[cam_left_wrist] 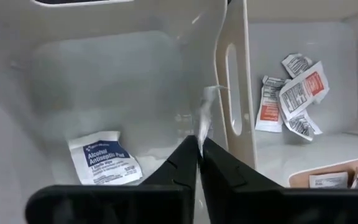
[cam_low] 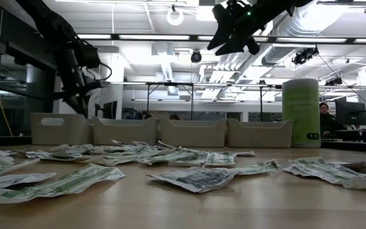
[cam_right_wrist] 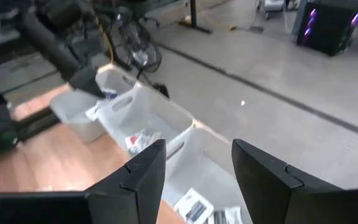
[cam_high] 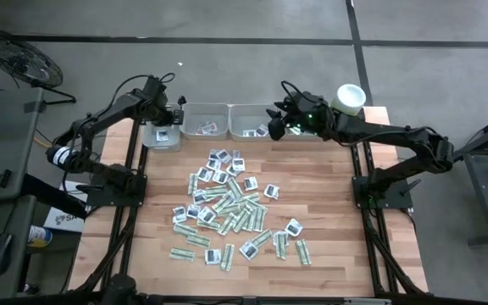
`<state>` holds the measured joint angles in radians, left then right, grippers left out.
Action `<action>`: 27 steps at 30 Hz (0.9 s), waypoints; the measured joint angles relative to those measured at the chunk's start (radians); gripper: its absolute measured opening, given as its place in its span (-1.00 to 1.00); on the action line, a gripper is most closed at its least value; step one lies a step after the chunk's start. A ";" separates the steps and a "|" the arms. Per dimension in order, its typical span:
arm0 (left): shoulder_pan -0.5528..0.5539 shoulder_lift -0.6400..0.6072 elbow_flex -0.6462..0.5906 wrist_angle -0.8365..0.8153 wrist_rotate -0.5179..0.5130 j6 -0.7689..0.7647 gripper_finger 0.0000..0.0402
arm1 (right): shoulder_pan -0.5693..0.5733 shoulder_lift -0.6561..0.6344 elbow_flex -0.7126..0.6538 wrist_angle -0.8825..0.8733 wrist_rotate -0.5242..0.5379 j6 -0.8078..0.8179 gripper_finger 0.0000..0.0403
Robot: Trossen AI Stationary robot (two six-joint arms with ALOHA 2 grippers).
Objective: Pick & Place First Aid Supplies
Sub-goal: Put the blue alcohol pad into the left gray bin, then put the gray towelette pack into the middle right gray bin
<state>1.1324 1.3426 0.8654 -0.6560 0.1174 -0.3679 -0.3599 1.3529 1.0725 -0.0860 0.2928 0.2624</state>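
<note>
Left pincer point(cam_left_wrist: 199, 144), tips nearly together, is hovering inside the leftmost grey plastic tray point(cam_left_wrist: 104, 68); a white alcohol-pad sachet point(cam_left_wrist: 103, 158) is lying flat just beneath and beside it. Right pincer point(cam_right_wrist: 197, 163), fingers apart and empty, is moving over another tray.

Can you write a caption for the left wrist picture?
Left gripper pinches a thin sachet over a grey tray holding an alcohol pad.
</note>
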 joint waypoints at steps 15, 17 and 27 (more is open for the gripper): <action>-0.010 -0.080 0.000 -0.058 0.060 0.050 -0.44 | 0.000 0.000 -0.011 -0.278 -0.255 0.063 -0.11; -0.033 -0.120 -0.001 -0.067 0.061 0.082 -0.44 | 0.000 -0.001 -0.033 -0.317 -0.313 0.104 -0.12; -0.266 -0.333 -0.001 -0.028 0.045 0.200 -0.44 | 0.111 -0.001 -0.193 -0.295 -0.408 0.306 -0.14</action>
<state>0.8666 1.0095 0.8646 -0.6836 0.1621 -0.1677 -0.2485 1.3518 0.8797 -0.3810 -0.1155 0.5685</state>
